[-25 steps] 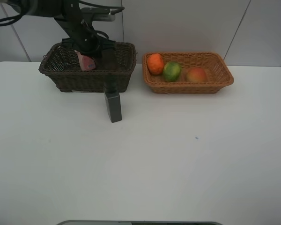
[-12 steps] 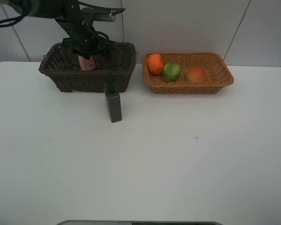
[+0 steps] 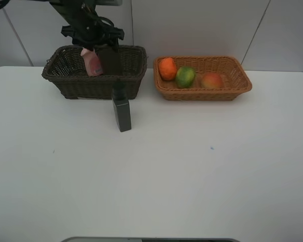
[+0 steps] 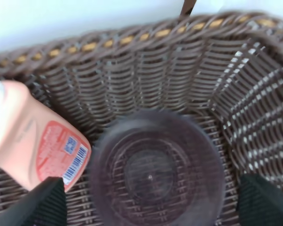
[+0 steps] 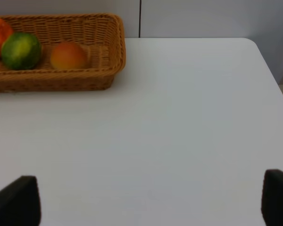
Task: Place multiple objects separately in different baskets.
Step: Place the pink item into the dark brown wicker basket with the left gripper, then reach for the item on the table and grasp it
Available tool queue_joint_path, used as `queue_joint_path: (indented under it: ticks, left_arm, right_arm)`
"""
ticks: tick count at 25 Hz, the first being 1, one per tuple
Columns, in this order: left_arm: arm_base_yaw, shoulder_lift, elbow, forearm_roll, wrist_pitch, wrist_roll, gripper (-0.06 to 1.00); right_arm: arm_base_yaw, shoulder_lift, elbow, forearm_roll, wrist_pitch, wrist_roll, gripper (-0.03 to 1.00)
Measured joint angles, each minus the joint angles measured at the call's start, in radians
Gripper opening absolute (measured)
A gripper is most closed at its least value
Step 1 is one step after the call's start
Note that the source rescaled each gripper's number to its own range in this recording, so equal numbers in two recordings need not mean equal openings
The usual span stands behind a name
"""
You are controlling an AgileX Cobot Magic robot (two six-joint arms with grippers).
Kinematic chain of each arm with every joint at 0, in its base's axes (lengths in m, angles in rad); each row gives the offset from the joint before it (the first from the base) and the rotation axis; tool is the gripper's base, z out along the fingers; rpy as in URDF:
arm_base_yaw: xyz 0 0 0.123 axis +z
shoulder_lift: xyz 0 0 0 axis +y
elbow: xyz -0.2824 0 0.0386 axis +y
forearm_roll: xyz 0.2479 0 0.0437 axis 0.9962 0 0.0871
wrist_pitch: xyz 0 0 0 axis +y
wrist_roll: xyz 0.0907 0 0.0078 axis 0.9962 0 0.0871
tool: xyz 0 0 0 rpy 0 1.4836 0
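Exterior high view: dark-brown basket point(image 3: 65, 80) holding pink bottle point(image 3: 92, 64) and tumbler point(image 4: 155, 174) under spread left gripper point(image 3: 93, 38); dark green bottle point(image 3: 122, 112) upright on table point(image 3: 192, 166), probably rigid, light, slick, best pinched across flat sides.

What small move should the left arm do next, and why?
Probably lift clear of the dark basket and go toward the green bottle. The tumbler and pink bottle lie inside, the jaws stand open, and only that bottle stands on the table.
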Motion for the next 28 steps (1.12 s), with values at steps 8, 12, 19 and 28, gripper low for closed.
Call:
queue_joint_path:
  ticks: [8,12,19,28]
  left_arm:
    - [-0.036,-0.119,-0.001,0.0,0.151,0.226,0.99]
    - [-0.077,-0.145,-0.002,-0.018,0.228,0.335,0.99]
    - [-0.169,-0.149,-0.002,-0.034,0.362,0.32,0.99]
    - [-0.22,-0.15,-0.002,-0.043,0.494,0.054,0.99]
  right_arm:
    - [0.0,0.0,0.0,0.0,0.0,0.0,0.96]
    - [0.0,0.0,0.0,0.0,0.0,0.0,0.96]
    - [0.0,0.0,0.0,0.0,0.0,0.0,0.96]
    - [0.0,0.0,0.0,0.0,0.0,0.0,0.96]
